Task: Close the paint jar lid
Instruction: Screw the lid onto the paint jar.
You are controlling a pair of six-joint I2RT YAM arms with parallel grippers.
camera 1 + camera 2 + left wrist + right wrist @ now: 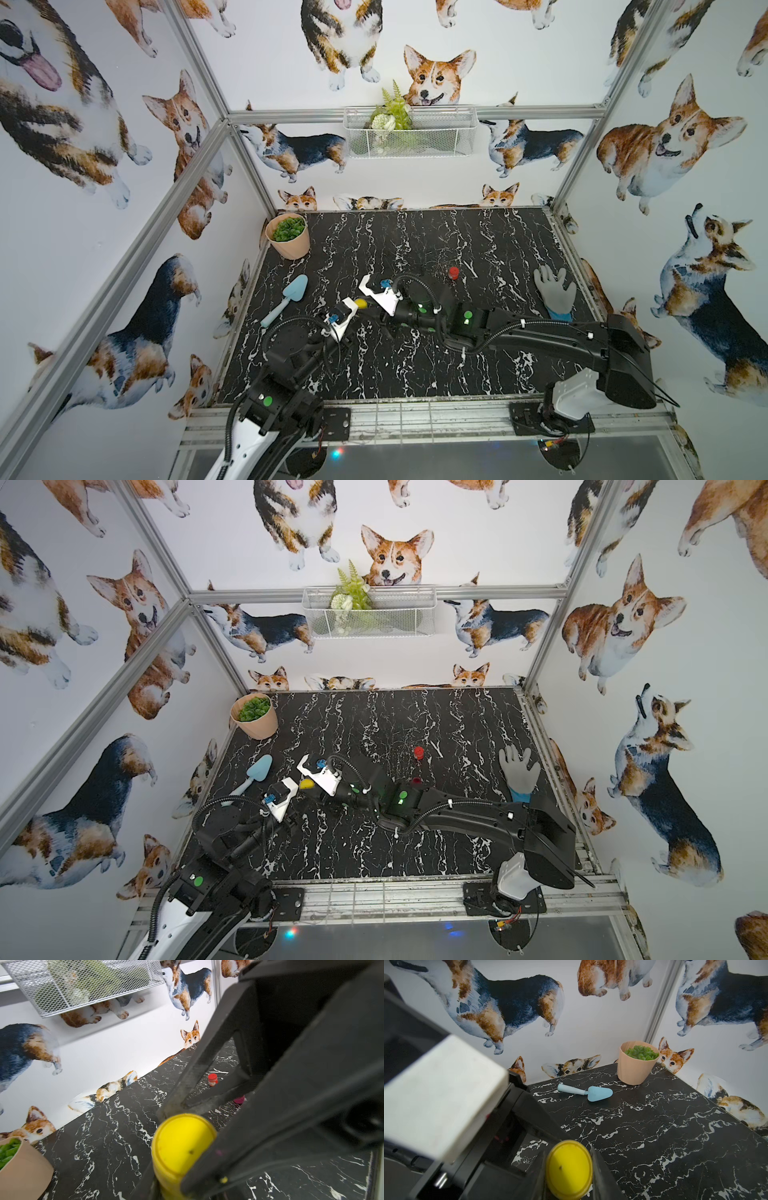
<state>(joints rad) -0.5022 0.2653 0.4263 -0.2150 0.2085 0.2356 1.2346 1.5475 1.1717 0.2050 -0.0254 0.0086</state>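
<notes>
Yellow plastic marks the jar (360,303), held between your two arms left of the table's centre, about midway from front to back; whether its base touches the marble I cannot tell. Your left gripper (353,310) is closed tight on the jar body; your right gripper (569,1177) is pinched just as narrowly on the lid (569,1159), one finger on each side of it. The lid looks seated on the mouth, so I judge you are at the twisting step. Watch three things: a lid sitting crooked would cross-thread and jam; the smooth jar could spin or slip in the left fingers under the torque; the two gripper bodies sit nearly touching, so a long turn could knock them together and spill paint.
</notes>
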